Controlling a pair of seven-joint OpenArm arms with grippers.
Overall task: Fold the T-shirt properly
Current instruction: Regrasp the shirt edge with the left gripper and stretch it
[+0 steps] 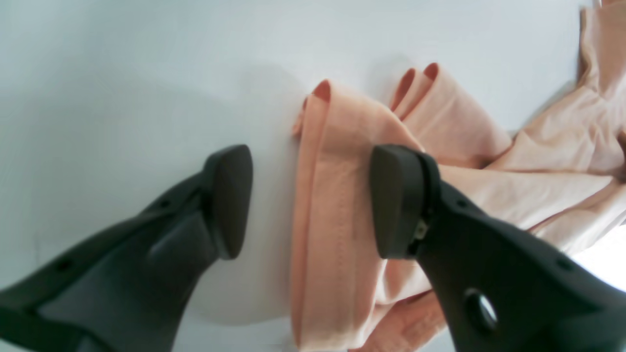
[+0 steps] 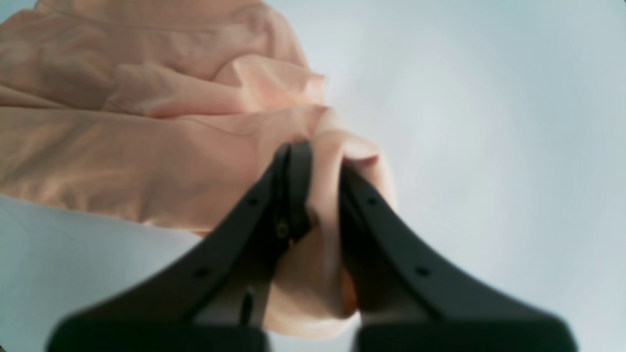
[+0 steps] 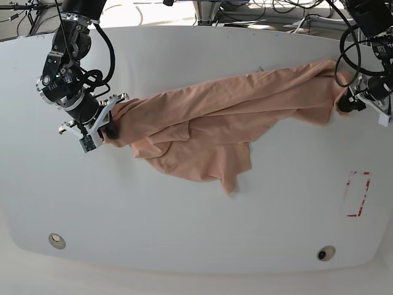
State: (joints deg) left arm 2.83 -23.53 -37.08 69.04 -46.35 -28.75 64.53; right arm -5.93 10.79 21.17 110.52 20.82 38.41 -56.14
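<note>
On the table [image 3: 184,233] the T-shirt [image 3: 227,114] lies stretched and crumpled, no fold made; the right gripper [image 2: 320,190] pinches one end, the left gripper [image 1: 310,200] stands apart around a hem.

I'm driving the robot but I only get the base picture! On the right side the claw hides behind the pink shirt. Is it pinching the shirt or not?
Observer: Not pinching. In the left wrist view the left gripper stands open, with a hemmed edge of the T-shirt lying between its fingers.
Operator: Is the cloth touching the claw?
Observer: One finger sits over the fold; the other finger is over bare table.
Operator: And the other claw?
Observer: The right wrist view shows the right gripper shut on a bunched fold of the shirt.
</note>
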